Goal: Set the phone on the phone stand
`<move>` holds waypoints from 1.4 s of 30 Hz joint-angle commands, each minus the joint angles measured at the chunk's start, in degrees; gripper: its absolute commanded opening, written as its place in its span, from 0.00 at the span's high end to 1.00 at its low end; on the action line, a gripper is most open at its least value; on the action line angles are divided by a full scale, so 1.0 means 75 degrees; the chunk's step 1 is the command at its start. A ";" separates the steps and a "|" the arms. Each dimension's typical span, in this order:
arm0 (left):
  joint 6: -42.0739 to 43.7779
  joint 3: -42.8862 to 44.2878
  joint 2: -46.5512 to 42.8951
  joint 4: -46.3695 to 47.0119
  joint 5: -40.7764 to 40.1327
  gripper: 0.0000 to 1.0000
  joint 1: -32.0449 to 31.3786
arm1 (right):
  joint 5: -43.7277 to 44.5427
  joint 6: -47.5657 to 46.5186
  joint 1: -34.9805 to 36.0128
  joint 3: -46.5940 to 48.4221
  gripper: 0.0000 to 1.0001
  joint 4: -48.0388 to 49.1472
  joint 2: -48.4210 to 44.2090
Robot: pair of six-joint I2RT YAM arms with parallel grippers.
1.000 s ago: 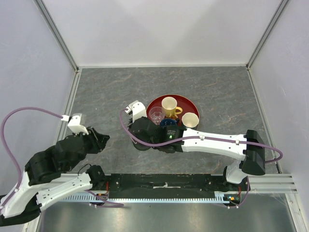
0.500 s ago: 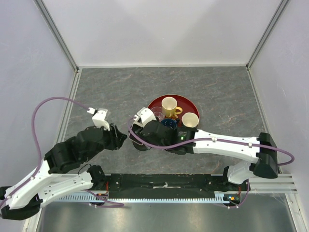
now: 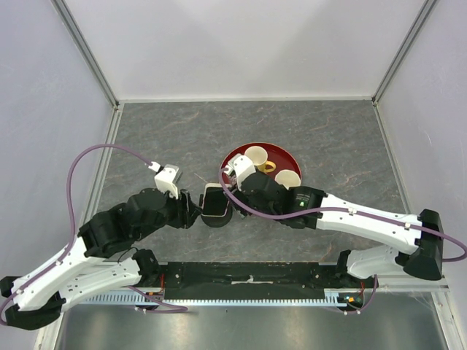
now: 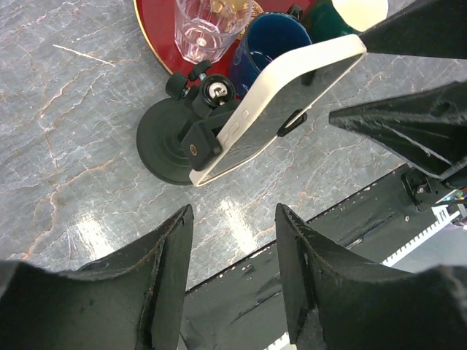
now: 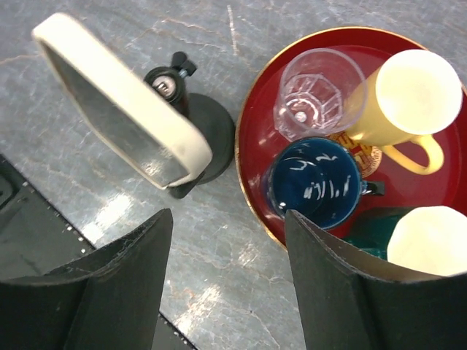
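Note:
The phone [image 4: 284,102], pale-rimmed with a dark screen, leans tilted in the cradle of the black phone stand [image 4: 164,142], free of both grippers. It also shows from above [image 3: 215,200] and in the right wrist view [image 5: 120,109], resting on the phone stand [image 5: 211,131]. My left gripper [image 4: 233,211] is open just left of the phone stand [image 3: 217,217], with nothing between its fingers. My right gripper [image 5: 228,219] is open and empty, hovering over bare table between the stand and the red tray.
The red tray [image 3: 273,145] sits right behind the stand, carrying a dark blue cup [image 5: 321,182], a clear glass [image 5: 317,91], a yellow mug [image 5: 412,91] and a cream cup [image 3: 287,179]. The black rail [image 4: 306,284] runs along the near table edge.
My right gripper opened, let go of the phone and drew back to the right. The left arm swung right toward the stand, its jaws widening. The phone now rests on the stand.

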 commanded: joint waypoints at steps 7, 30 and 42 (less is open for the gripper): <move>0.1144 0.0741 0.0910 0.0301 0.0447 0.37 0.0029 | -0.2073 0.0221 0.0020 -0.0998 0.26 0.1521 -0.1406; 0.1158 0.0975 0.1273 0.0700 0.3046 0.37 0.2232 | -0.3353 0.1988 -0.1258 -0.3354 0.36 0.4475 -0.2063; -0.0962 0.2839 0.3219 -0.1398 -0.1168 0.12 -0.0122 | -0.2016 0.2003 -0.1258 -0.3601 0.14 0.3597 -0.3422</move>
